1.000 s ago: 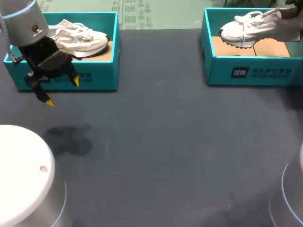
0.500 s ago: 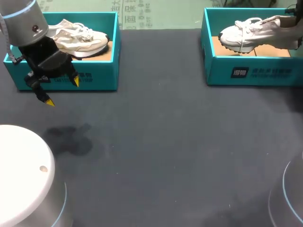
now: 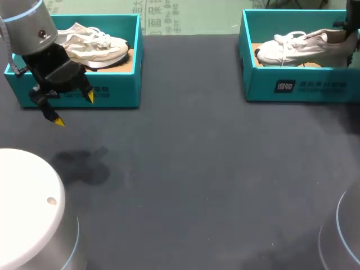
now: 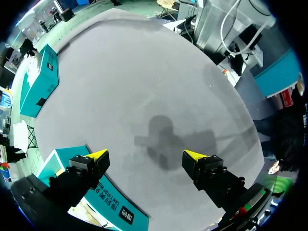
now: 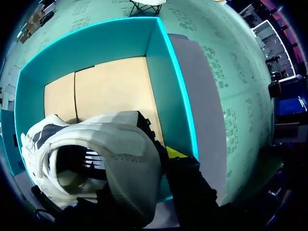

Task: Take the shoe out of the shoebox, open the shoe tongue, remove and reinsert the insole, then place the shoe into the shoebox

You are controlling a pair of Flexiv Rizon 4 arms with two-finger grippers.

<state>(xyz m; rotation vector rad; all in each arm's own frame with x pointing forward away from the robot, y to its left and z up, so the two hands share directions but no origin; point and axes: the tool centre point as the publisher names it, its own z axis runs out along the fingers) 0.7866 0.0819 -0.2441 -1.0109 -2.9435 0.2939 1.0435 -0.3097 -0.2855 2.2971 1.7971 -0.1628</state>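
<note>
A dark grey table (image 3: 197, 169) carries two teal shoeboxes at its far side, well apart, with green floor matting beyond. The right shoebox (image 3: 298, 84) holds the white sneaker (image 3: 304, 48), which sits inside the walls with its toe toward the table's middle and its heel toward the right arm's side. In the right wrist view the sneaker (image 5: 96, 154) fills the space at the right tool (image 5: 159, 168), heel collar and opening uppermost, above the box's tan cardboard floor (image 5: 115, 86) and close against one teal wall (image 5: 168, 91). The right tool is clamped on the sneaker's heel. One yellow fingertip (image 5: 174, 153) shows pressed against the outside of the heel, while the other finger is hidden by the shoe.

The left shoebox (image 3: 112, 90) holds a second sneaker (image 3: 93, 45), also white, lying with its toe toward the middle. The left arm (image 3: 28, 28) comes in over that box's near corner, and the left tool (image 3: 74, 109) hangs just in front of the box wall, above bare table. Its fingers stand wide apart with nothing between them. In the left wrist view the left tool (image 4: 145, 155) looks down on its own shadow (image 4: 163, 139) on the cloth, with the left shoebox (image 4: 101, 192) beside one finger.
</note>
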